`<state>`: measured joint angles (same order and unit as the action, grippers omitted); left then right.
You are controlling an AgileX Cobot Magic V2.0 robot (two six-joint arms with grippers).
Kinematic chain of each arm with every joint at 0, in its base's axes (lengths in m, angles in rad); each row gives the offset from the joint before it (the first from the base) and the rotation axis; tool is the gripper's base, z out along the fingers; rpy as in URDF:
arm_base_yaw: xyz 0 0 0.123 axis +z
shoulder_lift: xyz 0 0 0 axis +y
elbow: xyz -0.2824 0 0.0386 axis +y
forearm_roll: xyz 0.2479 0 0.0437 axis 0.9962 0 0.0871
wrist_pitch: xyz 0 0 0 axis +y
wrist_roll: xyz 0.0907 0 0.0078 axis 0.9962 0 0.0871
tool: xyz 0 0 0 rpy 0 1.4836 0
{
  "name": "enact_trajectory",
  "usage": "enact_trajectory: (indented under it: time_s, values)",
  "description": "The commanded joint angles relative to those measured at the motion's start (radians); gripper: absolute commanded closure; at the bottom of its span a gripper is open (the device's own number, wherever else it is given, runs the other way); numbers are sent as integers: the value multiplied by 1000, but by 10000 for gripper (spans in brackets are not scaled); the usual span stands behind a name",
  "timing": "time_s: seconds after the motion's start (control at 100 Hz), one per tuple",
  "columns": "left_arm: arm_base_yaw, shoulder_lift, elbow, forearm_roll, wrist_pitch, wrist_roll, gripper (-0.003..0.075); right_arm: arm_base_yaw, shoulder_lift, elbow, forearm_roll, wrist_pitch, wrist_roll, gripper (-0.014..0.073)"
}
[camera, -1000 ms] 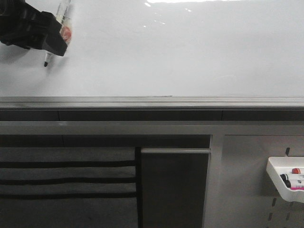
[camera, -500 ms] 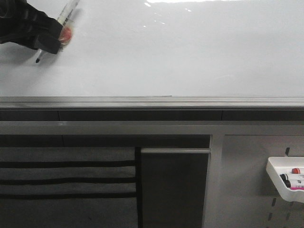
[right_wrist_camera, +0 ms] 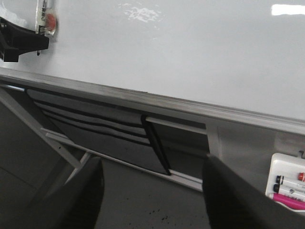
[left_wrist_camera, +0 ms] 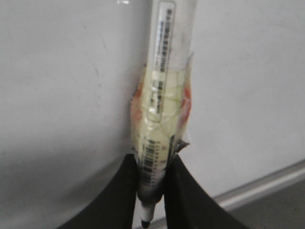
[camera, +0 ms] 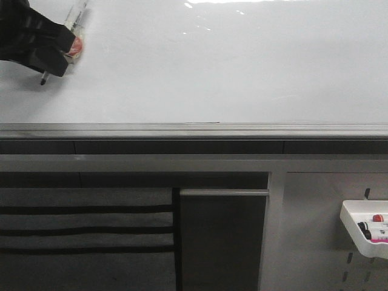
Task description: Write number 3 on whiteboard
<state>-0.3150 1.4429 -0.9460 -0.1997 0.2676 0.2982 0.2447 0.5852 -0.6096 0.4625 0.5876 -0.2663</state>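
Note:
The whiteboard (camera: pixel 230 66) fills the upper half of the front view, glossy and blank; no number 3 shows on it. Its grey ledge (camera: pixel 194 130) runs along its lower edge. My left gripper (camera: pixel 57 56) is at the board's far left, shut on a taped marker (camera: pixel 74 33). The marker's black tip (camera: pixel 43 80) points down-left close to the board. In the left wrist view the marker (left_wrist_camera: pixel 164 100) is clamped between the black fingers (left_wrist_camera: pixel 114 200), tip (left_wrist_camera: pixel 145 222) uncapped. The right gripper (right_wrist_camera: pixel 152 191) is open and empty, back from the board.
A small white tray (camera: pixel 364 233) with several markers hangs at the lower right below the board; it also shows in the right wrist view (right_wrist_camera: pixel 287 183). Dark panels and a cabinet front (camera: pixel 221 239) lie under the ledge.
My left gripper has moved left along the board with the marker. No mark shows on the board. The right arm's view has no earlier frame.

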Motion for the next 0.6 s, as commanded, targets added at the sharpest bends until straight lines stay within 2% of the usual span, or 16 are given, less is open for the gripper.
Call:
enact_trajectory:
  time_s: [0.0, 0.13, 0.18, 0.32, 0.44, 0.51, 0.59]
  values:
    - [-4, -90, -36, -20, 40, -5, 738, 3, 39, -72, 48, 11, -9, 191]
    - [-35, -198, -36, -20, 187, -1, 738, 4, 121, -134, 85, 76, -19, 191]
    - [-62, -238, -36, -24, 220, 15, 738, 7, 156, -158, 129, 104, -73, 191]
    - [-184, -327, -36, -38, 267, 28, 738, 7, 253, -221, 428, 168, -336, 191]
    - [-315, -348, -36, -38, 302, 48, 738, 7, 342, -273, 687, 278, -548, 191]
    - [-391, -348, -36, -38, 326, 86, 738, 7, 394, -308, 747, 362, -602, 191]
    - [-468, -348, -36, -38, 332, 101, 738, 7, 451, -354, 751, 454, -612, 191]
